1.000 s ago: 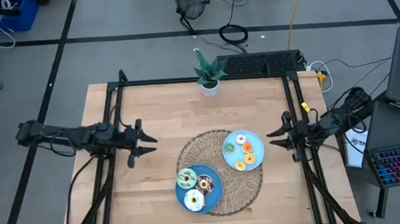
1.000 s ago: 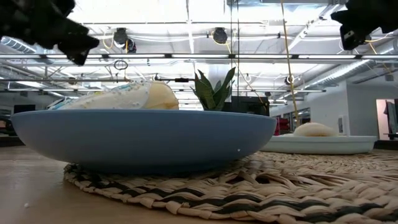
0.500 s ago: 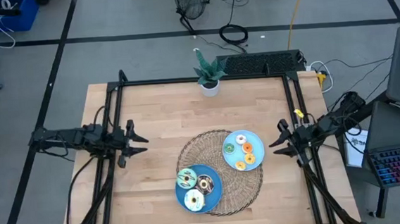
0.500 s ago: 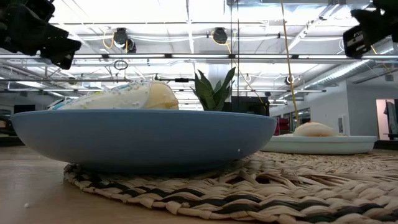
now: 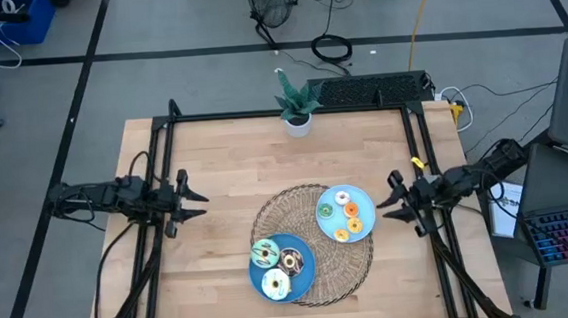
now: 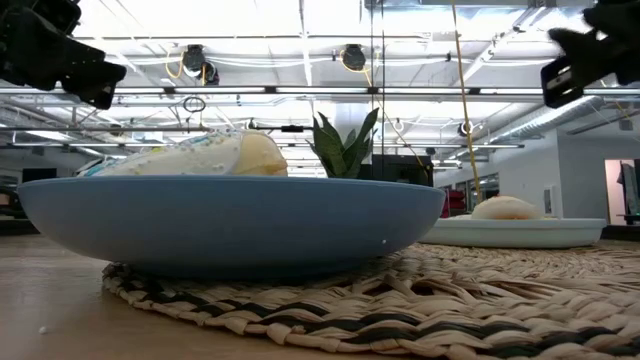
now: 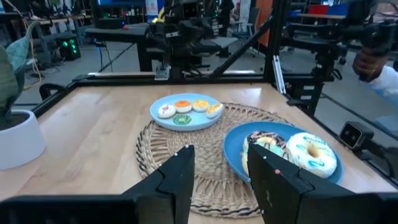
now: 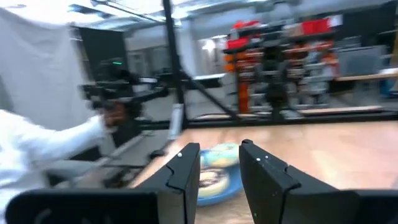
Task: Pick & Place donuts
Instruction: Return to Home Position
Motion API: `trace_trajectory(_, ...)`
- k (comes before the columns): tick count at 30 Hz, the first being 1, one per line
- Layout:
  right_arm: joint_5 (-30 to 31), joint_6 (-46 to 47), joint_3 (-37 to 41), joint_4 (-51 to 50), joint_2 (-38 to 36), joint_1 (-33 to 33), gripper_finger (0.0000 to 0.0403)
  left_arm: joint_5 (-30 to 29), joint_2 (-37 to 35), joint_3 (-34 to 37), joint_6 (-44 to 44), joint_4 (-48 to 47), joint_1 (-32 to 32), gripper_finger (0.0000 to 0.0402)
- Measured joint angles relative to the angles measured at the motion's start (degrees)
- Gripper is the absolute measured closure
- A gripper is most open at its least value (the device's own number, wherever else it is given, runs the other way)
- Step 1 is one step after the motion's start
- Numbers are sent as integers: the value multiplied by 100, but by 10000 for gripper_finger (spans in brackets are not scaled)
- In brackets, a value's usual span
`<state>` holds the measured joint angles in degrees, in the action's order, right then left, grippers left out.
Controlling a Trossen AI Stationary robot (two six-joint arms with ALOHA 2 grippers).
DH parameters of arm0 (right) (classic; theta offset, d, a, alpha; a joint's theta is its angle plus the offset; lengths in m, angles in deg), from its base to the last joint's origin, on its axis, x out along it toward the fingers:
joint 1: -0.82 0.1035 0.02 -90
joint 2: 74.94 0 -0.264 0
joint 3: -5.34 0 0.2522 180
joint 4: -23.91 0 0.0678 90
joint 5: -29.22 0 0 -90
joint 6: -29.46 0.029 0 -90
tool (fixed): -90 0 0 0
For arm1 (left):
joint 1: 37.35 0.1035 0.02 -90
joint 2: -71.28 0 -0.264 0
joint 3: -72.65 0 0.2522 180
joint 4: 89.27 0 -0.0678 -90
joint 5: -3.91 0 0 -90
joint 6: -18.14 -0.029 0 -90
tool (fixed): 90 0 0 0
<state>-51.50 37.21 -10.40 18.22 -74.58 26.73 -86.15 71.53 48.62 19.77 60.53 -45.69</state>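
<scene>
Three donuts, teal-iced (image 5: 264, 252), chocolate (image 5: 292, 262) and cream (image 5: 275, 284), lie flat on a dark blue plate (image 5: 305, 273). Several smaller donuts, among them a green one (image 5: 326, 211) and an orange one (image 5: 353, 210), lie on a light blue plate (image 5: 365, 201). Both plates rest on a round woven mat (image 5: 268, 215). My left gripper (image 5: 194, 197) hovers open at the table's left edge, pointing at the mat. My right gripper (image 5: 387, 204) hovers open at the right edge, just beside the light plate. Neither has anything between its fingers.
A potted plant (image 5: 295, 106) stands at the far edge's middle. Black frame rails (image 5: 168, 147) run along the left, right and far sides. A person's sleeve (image 8: 31, 146) and hand (image 8: 115, 112) show beyond the table. Bare wood lies left of the mat.
My left gripper has drawn back toward the table's left edge, away from the mat, and sunk a little. My right gripper has come down and shifted slightly toward the near edge. Plates and donuts have stayed where they were.
</scene>
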Motion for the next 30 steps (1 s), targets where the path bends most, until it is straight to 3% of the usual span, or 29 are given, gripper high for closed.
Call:
trace_trajectory(5,108,-99,-44,-69,0,-714,304,0,0,0,-41,45,0,252)
trace_trajectory(10,73,504,-40,-757,6,-1671,303,-67,0,0,2,-32,0,252)
trace_trajectory(14,-795,534,-37,-672,66,-2266,304,-330,11,0,38,-268,0,252)
trace_trajectory(17,-1084,349,-37,-413,61,-2603,303,-348,11,0,21,-284,2,252)
trace_trajectory(23,-1078,372,-33,-716,62,-3061,304,-350,11,0,16,-285,2,252)
trace_trajectory(30,-1062,271,-31,-944,156,-3121,303,-350,11,0,14,-284,2,252)
